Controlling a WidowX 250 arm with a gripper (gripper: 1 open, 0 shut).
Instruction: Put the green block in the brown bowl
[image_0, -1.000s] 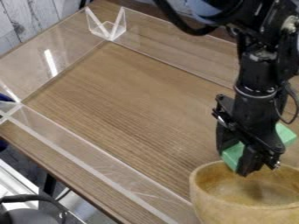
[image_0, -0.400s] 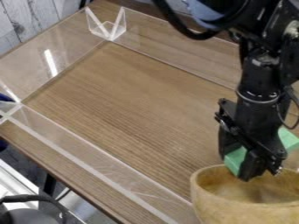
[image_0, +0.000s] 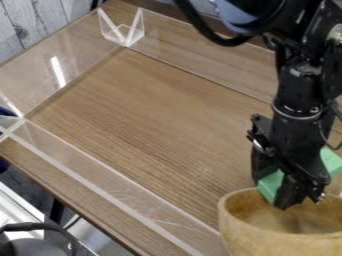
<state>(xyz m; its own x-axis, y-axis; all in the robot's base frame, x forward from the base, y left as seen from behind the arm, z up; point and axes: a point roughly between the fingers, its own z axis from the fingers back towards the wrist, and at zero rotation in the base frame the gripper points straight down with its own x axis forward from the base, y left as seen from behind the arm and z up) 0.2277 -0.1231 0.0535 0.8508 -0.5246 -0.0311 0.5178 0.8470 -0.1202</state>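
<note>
Claw (image_0: 297, 186) pinching the green block (image_0: 275, 184) has edged slightly nearer the brown bowl (image_0: 267, 222) since a second ago — block at the far rim, release not yet due.

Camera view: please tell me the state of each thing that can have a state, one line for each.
tool: shut on the green block, pointing down over the far rim of the bowl.
green block: held between the tool's fingers, above the bowl's rim, not yet released.
brown bowl: upright on the table, only partly in view; the visible part of its inside holds nothing.
</note>
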